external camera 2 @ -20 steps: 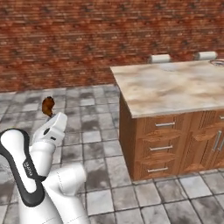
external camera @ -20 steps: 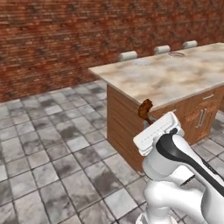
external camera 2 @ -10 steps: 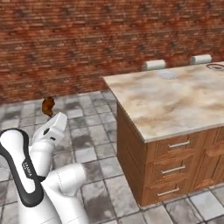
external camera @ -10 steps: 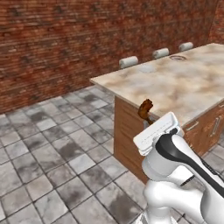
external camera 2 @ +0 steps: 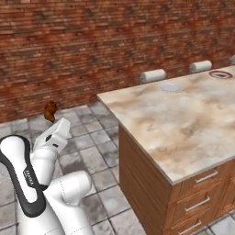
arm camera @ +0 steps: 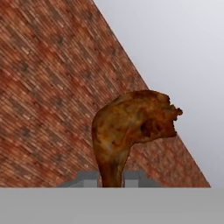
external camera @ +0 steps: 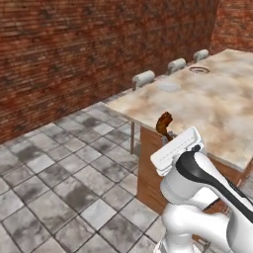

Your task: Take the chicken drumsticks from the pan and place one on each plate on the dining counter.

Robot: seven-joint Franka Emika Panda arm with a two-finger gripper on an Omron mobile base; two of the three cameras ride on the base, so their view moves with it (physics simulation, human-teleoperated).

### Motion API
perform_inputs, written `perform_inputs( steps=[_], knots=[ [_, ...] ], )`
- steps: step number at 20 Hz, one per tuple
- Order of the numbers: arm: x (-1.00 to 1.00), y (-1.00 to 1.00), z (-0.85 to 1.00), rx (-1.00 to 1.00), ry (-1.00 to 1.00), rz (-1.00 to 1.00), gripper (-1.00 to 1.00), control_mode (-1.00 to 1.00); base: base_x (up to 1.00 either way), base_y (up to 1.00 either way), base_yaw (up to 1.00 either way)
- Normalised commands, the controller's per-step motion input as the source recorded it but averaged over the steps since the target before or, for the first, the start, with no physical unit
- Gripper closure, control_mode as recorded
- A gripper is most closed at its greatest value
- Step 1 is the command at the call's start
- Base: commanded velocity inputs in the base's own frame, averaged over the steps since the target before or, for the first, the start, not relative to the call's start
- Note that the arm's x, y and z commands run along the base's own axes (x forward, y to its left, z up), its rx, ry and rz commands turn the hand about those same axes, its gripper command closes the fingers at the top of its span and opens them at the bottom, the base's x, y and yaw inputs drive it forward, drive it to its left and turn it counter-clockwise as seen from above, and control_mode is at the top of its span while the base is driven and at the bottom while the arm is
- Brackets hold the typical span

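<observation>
- We see our tool (arm camera: 111,179) pinching one chicken drumstick (arm camera: 131,127) by its thin bone end, with the fat reddish-brown end standing up above the fingers.
- In the left base view the drumstick (external camera: 164,123) sits above the white hand, held in the air in front of the near corner of the dining counter (external camera: 217,104), not touching it.
- The counter is a broad beige-and-brown marbled top with wooden drawers below and white-cushioned stools (external camera: 144,78) along its far side, against a red brick wall (external camera: 74,44).
- One round plate (external camera 2: 220,74) rests near the far edge of the counter, well apart from the drumstick; a pale round patch (external camera 2: 170,86) nearer us may be a second plate, but it is too faint for us to tell.
- We judge the step in hand to be carrying the drumstick to a plate, with the placing not yet done.
- To do it well, we keep the squeeze firm, since the heavy end rides high and could tip or slip.
- We bring the base close alongside the counter before reaching, so the arm need not stretch.
- We lower the meat until it rests on the plate's centre before letting go.
</observation>
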Motion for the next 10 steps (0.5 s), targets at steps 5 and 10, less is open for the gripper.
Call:
perform_inputs(
  steps=[5, 10],
  knots=[
    [0.00, 0.00, 0.00, 0.00, 0.00, 0.00, 1.00, 1.00, 0.88, 1.00, -0.40],
    [0.00, 0.00, 0.00, 0.00, 0.00, 0.00, 1.00, 1.00, 0.76, 1.00, -0.45]
  ],
)
